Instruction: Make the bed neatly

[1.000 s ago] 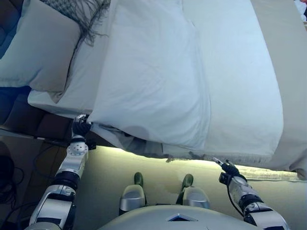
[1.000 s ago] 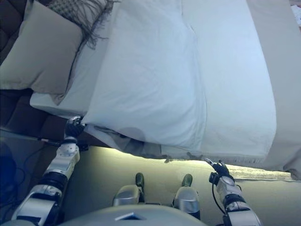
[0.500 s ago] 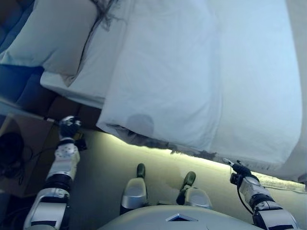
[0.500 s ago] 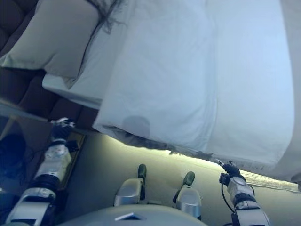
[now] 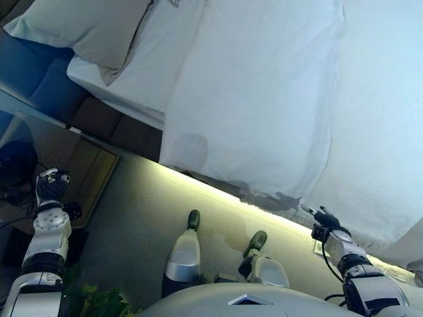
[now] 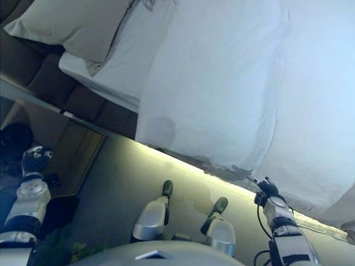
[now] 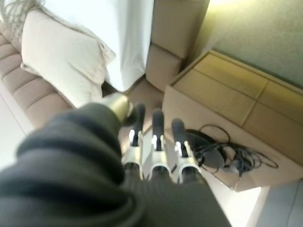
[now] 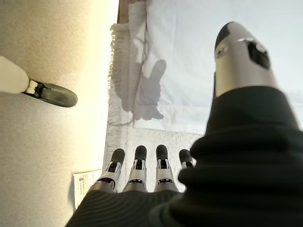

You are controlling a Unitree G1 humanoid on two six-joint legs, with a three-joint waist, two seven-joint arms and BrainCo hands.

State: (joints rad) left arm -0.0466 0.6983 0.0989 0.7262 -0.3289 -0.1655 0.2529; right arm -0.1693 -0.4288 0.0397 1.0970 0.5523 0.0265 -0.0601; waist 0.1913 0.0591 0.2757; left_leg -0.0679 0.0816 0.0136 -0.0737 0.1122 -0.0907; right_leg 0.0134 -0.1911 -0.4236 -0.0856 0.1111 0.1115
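Note:
The bed has a white duvet [image 5: 258, 99] spread over it, its near edge hanging over the side. A beige pillow [image 5: 86, 26] lies at the head end on the white sheet [image 5: 139, 72]. My left hand [image 5: 51, 185] is away from the bed, over the bedside table; the left wrist view shows it [image 7: 156, 146] half-closed and empty. My right hand [image 5: 324, 221] is low beside the bed's near edge, below the duvet's hem. In the right wrist view it [image 8: 142, 175] is open and empty, over the fringed edge of the cover [image 8: 120, 94].
A wooden bedside table [image 7: 227, 104] with black cables [image 7: 222, 153] stands by the padded headboard [image 6: 33, 66]. Beige carpet [image 5: 145, 218] runs along the bed. A green plant [image 5: 99, 304] shows at the lower left.
The camera has swung, shifting the whole picture. My left hand has left the duvet's corner and drawn away from the bed to over the bedside table. The right hand stays by the bed's edge.

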